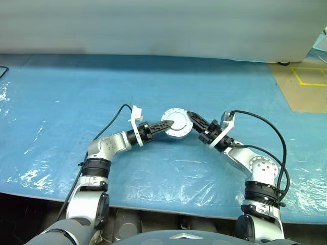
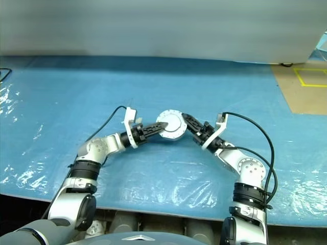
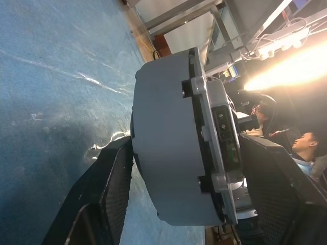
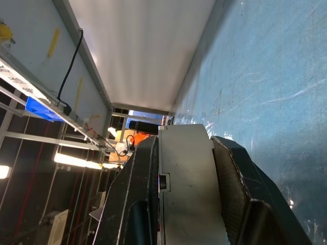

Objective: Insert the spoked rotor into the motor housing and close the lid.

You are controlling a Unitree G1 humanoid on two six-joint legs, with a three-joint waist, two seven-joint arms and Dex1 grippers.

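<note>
The motor housing [image 1: 177, 122], a round silver can with a flanged rim and a ring of small holes, hangs just above the blue table between my two hands. My left gripper [image 1: 167, 125] comes in from the left and is shut on it, one black finger over its top face and one under it. In the left wrist view the grey can [image 3: 168, 143] sits between the two fingers [image 3: 115, 184]. My right gripper [image 1: 191, 119] is shut on the opposite edge, and its fingers [image 4: 140, 194] press both sides of the silver body [image 4: 186, 178]. The spoked rotor is hidden. I cannot tell the lid apart from the housing.
A blue plastic sheet [image 1: 76, 102] covers the table, with its near edge just in front of me. A pale wall [image 1: 153, 25] closes the far side. At the back right lies brown floor with yellow tape [image 1: 306, 81]. Two people [image 3: 306, 148] sit beyond the table in the left wrist view.
</note>
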